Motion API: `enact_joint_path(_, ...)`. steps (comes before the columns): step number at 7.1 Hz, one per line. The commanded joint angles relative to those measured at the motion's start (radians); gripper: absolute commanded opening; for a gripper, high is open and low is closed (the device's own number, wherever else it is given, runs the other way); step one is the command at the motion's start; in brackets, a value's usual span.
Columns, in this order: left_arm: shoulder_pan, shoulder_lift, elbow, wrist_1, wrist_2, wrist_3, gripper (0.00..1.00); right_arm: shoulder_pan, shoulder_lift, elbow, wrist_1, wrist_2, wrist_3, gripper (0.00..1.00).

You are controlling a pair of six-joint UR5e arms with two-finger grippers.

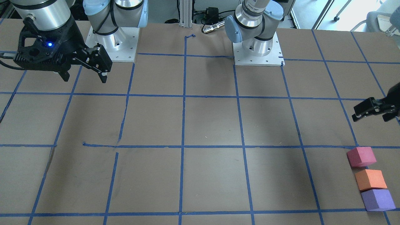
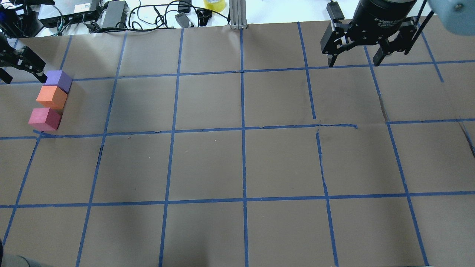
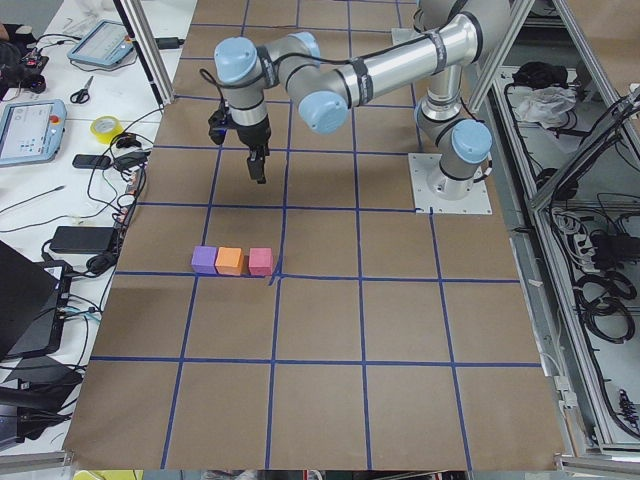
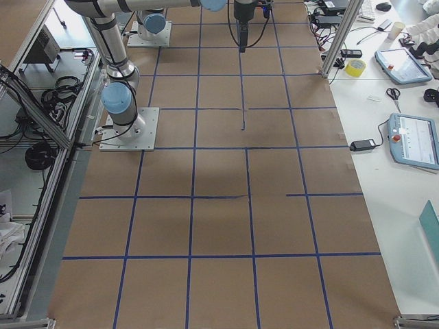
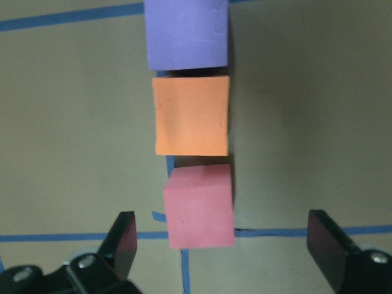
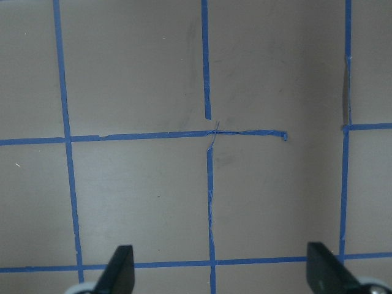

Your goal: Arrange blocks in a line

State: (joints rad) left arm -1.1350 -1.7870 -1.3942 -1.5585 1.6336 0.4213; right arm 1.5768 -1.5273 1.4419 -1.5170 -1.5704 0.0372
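Observation:
The three blocks lie in a short row on the brown table, near its far edge on my left side: purple (image 2: 59, 80), orange (image 2: 52, 96), reddish-pink (image 2: 44, 118). The left wrist view shows them from above, purple (image 5: 187, 33), orange (image 5: 192, 115), pink (image 5: 200, 205), the pink one shifted slightly sideways. My left gripper (image 2: 24, 78) is open and empty, raised above the row's pink end (image 5: 223, 242). My right gripper (image 2: 353, 63) is open and empty, high over the table's right side, far from the blocks.
Blue tape lines (image 2: 243, 128) split the brown table into squares. Cables, power supplies and a tape roll (image 2: 214, 4) lie beyond the far edge. The two arm bases (image 1: 257, 51) stand at the robot's side of the table.

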Motion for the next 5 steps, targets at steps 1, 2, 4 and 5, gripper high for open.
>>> enact_joint_path(1, -0.209, 0.115, -0.022, -0.046, -0.012, -0.137, 0.97, -0.001, 0.001, 0.0, -0.012, 0.001, 0.001, 1.0)
enact_joint_path(2, -0.33, 0.127, -0.013, -0.043, -0.023, -0.318, 1.0, -0.001, 0.0, -0.001, -0.015, 0.003, 0.0, 1.0)
enact_joint_path(4, -0.486, 0.168, -0.015, -0.054, -0.028, -0.383, 1.0, 0.0, 0.0, -0.001, -0.017, 0.003, 0.001, 1.0)
enact_joint_path(5, -0.492, 0.179, -0.022, -0.057, -0.034, -0.388, 1.0, -0.001, -0.001, -0.001, -0.017, 0.003, 0.003, 1.0)
